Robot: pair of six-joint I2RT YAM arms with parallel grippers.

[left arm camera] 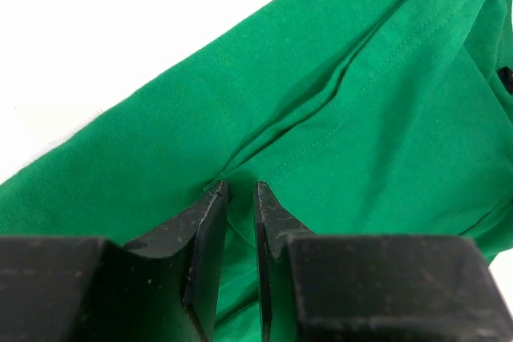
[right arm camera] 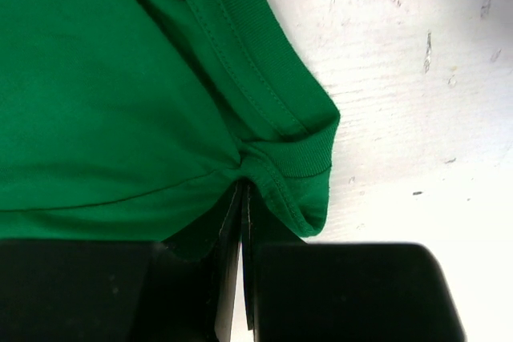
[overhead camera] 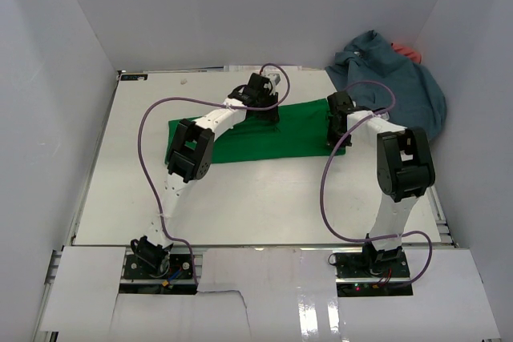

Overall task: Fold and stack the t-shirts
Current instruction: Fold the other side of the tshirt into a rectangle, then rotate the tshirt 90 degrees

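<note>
Green tee [overhead camera: 264, 142] flat centre, L gripper [left arm camera: 239, 188] slightly open at it & R gripper [right arm camera: 243, 190] pinching it; blue-grey tee [overhead camera: 401, 78] heaped far-right, red tee [overhead camera: 407, 50] peeking behind.

My left arm [overhead camera: 216, 118] and right arm [overhead camera: 391, 210] look the same to me: smooth white links joined by chunky black joint housings [overhead camera: 190, 152], each arm bolted to a low black base [overhead camera: 156, 258]. A thin purple cable [overhead camera: 143, 150] hangs in a loose loop beside each arm, from the base up to the wrist. Through the wrist cameras I see the left gripper [left arm camera: 240, 190] and right gripper [right arm camera: 243, 191] as blocky matt black bodies with flat, wedge-shaped black fingers [left arm camera: 204, 238], their faces scuffed and speckled with pale flecks.
</note>
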